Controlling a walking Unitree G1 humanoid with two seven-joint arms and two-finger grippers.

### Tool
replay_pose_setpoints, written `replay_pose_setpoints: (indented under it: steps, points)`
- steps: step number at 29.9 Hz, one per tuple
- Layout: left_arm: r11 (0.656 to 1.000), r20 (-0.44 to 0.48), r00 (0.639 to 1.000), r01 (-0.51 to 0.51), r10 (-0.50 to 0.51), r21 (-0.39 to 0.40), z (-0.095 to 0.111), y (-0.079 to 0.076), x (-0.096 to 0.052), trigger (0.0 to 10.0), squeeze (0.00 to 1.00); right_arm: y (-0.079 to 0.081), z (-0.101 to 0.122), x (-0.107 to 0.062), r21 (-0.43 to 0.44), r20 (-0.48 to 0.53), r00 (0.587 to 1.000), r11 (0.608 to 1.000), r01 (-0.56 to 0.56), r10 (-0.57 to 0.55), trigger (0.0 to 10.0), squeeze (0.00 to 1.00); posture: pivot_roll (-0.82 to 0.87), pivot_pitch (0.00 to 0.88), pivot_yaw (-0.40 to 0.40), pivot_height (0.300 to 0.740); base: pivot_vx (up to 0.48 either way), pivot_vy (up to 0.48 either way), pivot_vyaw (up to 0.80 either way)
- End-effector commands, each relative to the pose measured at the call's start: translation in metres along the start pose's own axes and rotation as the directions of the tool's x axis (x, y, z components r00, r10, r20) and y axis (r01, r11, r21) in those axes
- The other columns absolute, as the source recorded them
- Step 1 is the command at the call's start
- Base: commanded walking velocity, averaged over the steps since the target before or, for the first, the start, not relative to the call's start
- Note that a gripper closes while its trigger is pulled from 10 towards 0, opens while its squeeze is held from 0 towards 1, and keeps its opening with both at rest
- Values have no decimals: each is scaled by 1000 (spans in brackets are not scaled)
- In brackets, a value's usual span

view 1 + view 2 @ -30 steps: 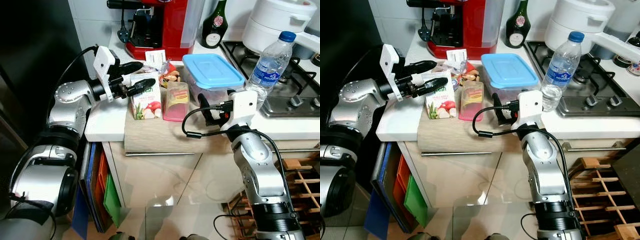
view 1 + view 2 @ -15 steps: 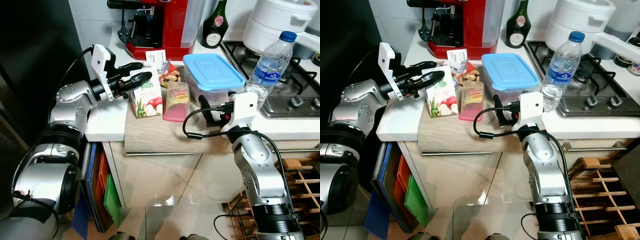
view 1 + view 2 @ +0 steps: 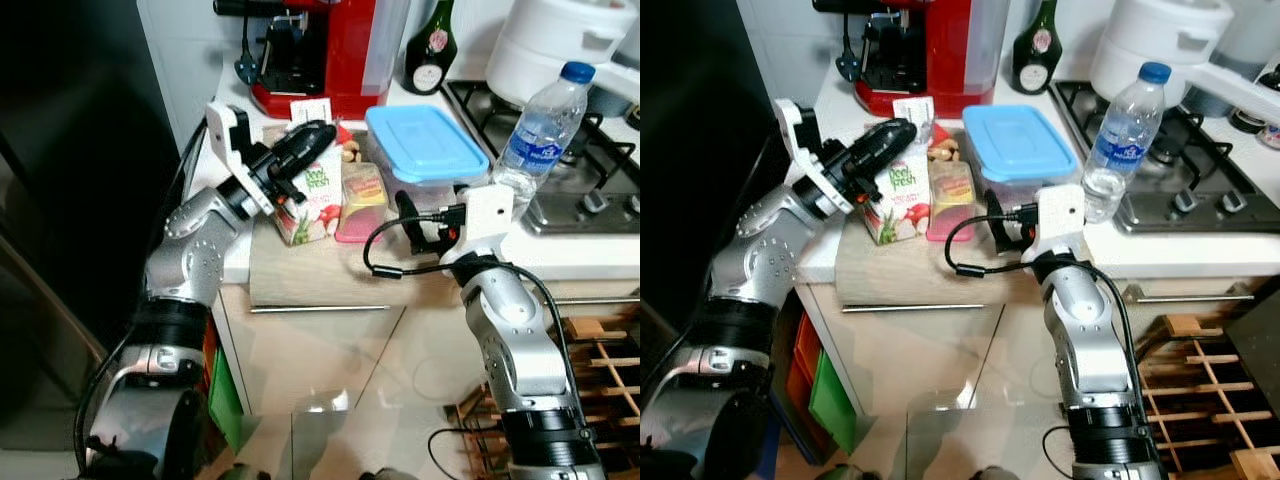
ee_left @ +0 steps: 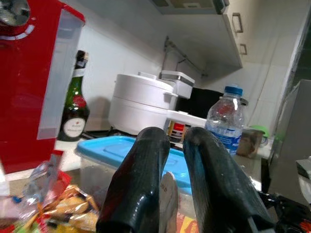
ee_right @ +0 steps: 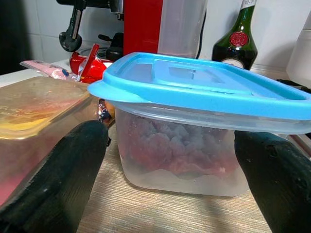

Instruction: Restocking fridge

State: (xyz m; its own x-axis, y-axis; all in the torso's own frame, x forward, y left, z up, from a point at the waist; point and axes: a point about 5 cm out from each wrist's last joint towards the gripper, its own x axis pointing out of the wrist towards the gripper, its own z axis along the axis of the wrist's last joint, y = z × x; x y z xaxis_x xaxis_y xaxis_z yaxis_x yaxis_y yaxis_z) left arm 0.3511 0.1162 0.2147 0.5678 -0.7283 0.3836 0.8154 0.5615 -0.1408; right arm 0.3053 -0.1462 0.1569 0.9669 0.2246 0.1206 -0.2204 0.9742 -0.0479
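Green-white carton (image 3: 314, 195) pinched between left gripper (image 3: 300, 152) jaws.

White tiled wall (image 3: 180, 40) behind a pale counter (image 3: 600, 255) — gas hob (image 3: 590, 190), glossy floor (image 3: 330, 440) below.

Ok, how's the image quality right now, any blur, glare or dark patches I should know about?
Eye views: sharp on the counter, the far left side near black, some glare on the water bottle. Left wrist view: fingers close up and soft, carton top between them, background clear. Right wrist view: blue-lidded tub sharp, the black fingers blurred at the edges.
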Motion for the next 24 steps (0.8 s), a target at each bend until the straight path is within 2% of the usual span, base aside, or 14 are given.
replay_pose_setpoints:
  steps: [1, 10, 11, 15, 16, 17, 19, 20, 22, 24]
  points:
    - [1000, -16, 1000, -24, 24, 12, 0, 3, -4, 0, 0, -2, 4, 1, 9, 15, 1000, 1000, 9, -9, 10000, 0, -101, 9, -11, 740, 0, 0, 0]
    - [995, 60, 994, -93, 90, 47, 30, 6, -5, 0, 0, -2, 3, 3, 8, 15, 1000, 1000, 4, -4, 10000, 0, -103, 0, -14, 740, 0, 0, 0]
    - [991, 100, 990, -111, 103, 69, 43, 7, -2, 0, 0, -2, 3, 3, 6, 15, 1000, 1000, 4, -4, 10000, 0, -102, 0, -15, 740, 0, 0, 0]
    - [985, 179, 979, -121, 98, 125, 72, 4, 4, 0, 0, -3, 3, 4, 5, 18, 1000, 1000, 7, -7, 10000, 0, -101, 0, -16, 740, 0, 0, 0]
    - [979, 180, 979, -121, 91, 167, 80, 1, 6, 0, 0, -4, 4, 4, 5, 19, 1000, 1000, 11, -11, 10000, 0, -100, 0, -18, 740, 0, 0, 0]
    - [979, 180, 979, -121, 91, 167, 80, 1, 6, 0, 0, -4, 4, 4, 5, 19, 1000, 1000, 11, -11, 10000, 0, -100, 0, -18, 740, 0, 0, 0]
    - [956, 167, 980, -153, 113, 250, 85, -1, 8, 0, 0, -6, 4, 3, 4, 21, 1000, 1000, 18, -18, 10000, 0, -100, 0, -18, 740, 0, 0, 0]
    - [943, 148, 980, -171, 133, 286, 83, -2, 8, 10000, 0, -7, 4, 3, 3, 21, 1000, 1000, 20, -20, 10000, 0, -100, 0, -18, 740, 0, 0, 0]
    - [933, 132, 980, -181, 146, 311, 80, -2, 9, 10000, 0, -7, 4, 3, 2, 21, 1000, 1000, 22, -22, 10000, 0, -100, 0, -17, 740, 0, 0, 0]
    - [911, 89, 980, -196, 176, 362, 66, -4, 9, 10000, 0, -10, 3, 2, -1, 18, 999, 999, 37, -37, 10000, 0, -104, 0, -17, 740, 0, 0, 0]
